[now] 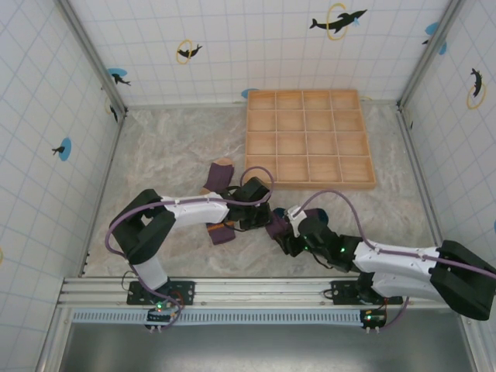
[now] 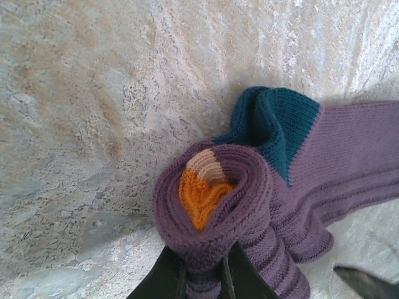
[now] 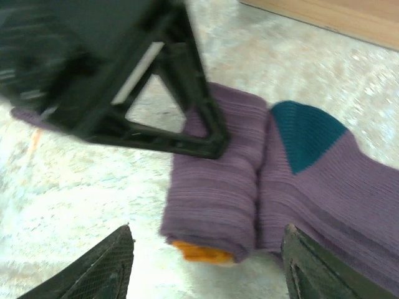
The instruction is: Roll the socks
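Roll of purple sock (image 3: 212, 180) lies on the desk (image 3: 75, 187) at twelve o'clock from the released right jaws, axis running twelve-to-six with its orange end nearest them, while the left jaws clench its far part.

White tiled walls (image 1: 256, 46) dotted with dolphin stickers (image 1: 339, 21) enclose a pale marbled bench (image 1: 178, 155). A gridded wooden tray (image 1: 310, 184) lies far right.
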